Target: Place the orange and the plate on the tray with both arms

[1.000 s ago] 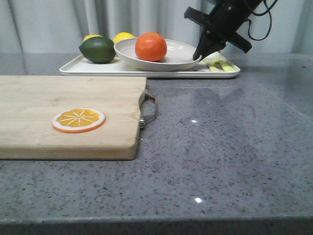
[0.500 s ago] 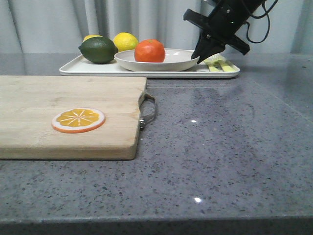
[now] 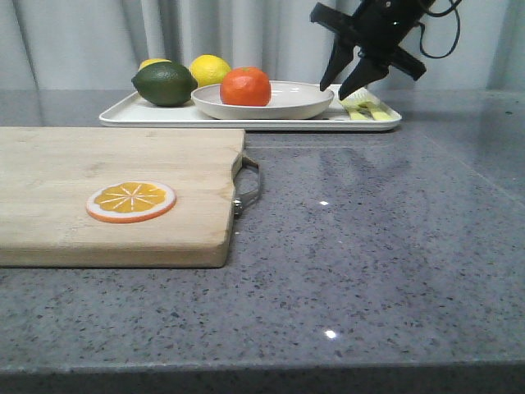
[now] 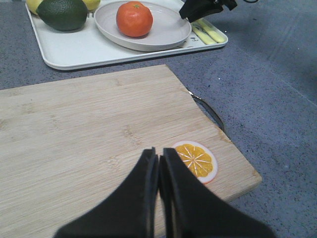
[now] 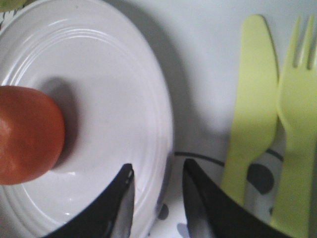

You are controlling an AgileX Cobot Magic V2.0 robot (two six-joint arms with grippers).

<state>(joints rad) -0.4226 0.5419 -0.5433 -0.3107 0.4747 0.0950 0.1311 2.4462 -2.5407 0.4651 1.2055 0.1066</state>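
With plate (image 3: 262, 100) & orange (image 3: 247, 86) resting on tray (image 3: 148, 115), right hand (image 3: 343, 80) hung apart above rim; left hand (image 4: 159, 168) was together. Plate looked stiff, slick—grip rim.

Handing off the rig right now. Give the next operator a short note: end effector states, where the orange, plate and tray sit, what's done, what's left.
Right end effector: open, above the plate's right rim, holding nothing.
Left end effector: shut, empty, over the cutting board near the orange slice.
Plate sits flat on the tray; the orange sits in the plate.
An avocado and lemons also share the tray.
Done: orange and plate are on the tray.
Left: probably just pull the right arm clear.
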